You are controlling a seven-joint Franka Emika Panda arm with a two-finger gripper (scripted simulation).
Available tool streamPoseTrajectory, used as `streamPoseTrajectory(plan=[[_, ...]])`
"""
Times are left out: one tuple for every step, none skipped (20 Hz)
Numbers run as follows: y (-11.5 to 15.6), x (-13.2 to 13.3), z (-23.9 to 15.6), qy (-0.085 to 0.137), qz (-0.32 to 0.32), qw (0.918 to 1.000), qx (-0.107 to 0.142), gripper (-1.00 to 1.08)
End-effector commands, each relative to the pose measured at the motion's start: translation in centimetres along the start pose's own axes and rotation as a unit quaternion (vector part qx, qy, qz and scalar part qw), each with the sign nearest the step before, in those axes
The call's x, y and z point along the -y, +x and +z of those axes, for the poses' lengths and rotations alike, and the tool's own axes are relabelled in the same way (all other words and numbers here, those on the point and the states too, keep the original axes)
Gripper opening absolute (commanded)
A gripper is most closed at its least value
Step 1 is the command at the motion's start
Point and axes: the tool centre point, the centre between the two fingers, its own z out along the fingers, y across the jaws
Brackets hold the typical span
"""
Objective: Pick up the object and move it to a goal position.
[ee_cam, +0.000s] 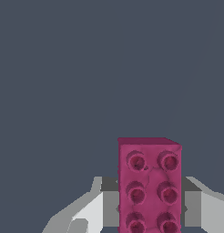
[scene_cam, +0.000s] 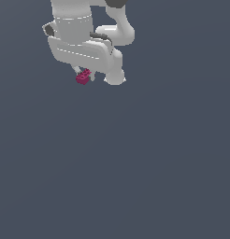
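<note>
A plain, flat, dark slate-grey surface (scene_cam: pixel 135 177) is seen across the whole exterior view, uniformly coloured and unmarked. The same dark grey surface is shown behind everything in the wrist view. No edges or corners of it can be made out.

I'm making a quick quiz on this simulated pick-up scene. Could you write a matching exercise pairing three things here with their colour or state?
Column 1:
1. small magenta-pink studded block
2. white robot gripper
3. plain flat background surface

Column 2:
A. dark blue-grey, bare
B. shut on the block, one finger at each side
C. six round studs showing in the wrist view

Pairs: 1-C, 2-B, 3-A
</note>
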Motion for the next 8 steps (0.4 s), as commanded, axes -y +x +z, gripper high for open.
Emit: streamPoseTrajectory(plan=[[0.3,-0.4,-1.1,0.000,0.000,1.0000,0.000,-1.00],[0.4,-0.5,-1.3,0.000,0.000,1.0000,0.000,-1.00],[0.5,-0.6,-1.6,0.000,0.000,1.0000,0.000,-1.00],[0.5,-0.7,-1.8,0.000,0.000,1.0000,0.000,-1.00],[0.6,-0.7,-1.9,0.000,0.000,1.0000,0.000,-1.00],[0.6,-0.7,-2.0,0.000,0.000,1.0000,0.000,-1.00],[0.7,-0.8,-2.1,0.000,0.000,1.0000,0.000,-1.00],[0.7,-0.8,-2.1,0.000,0.000,1.0000,0.000,-1.00]])
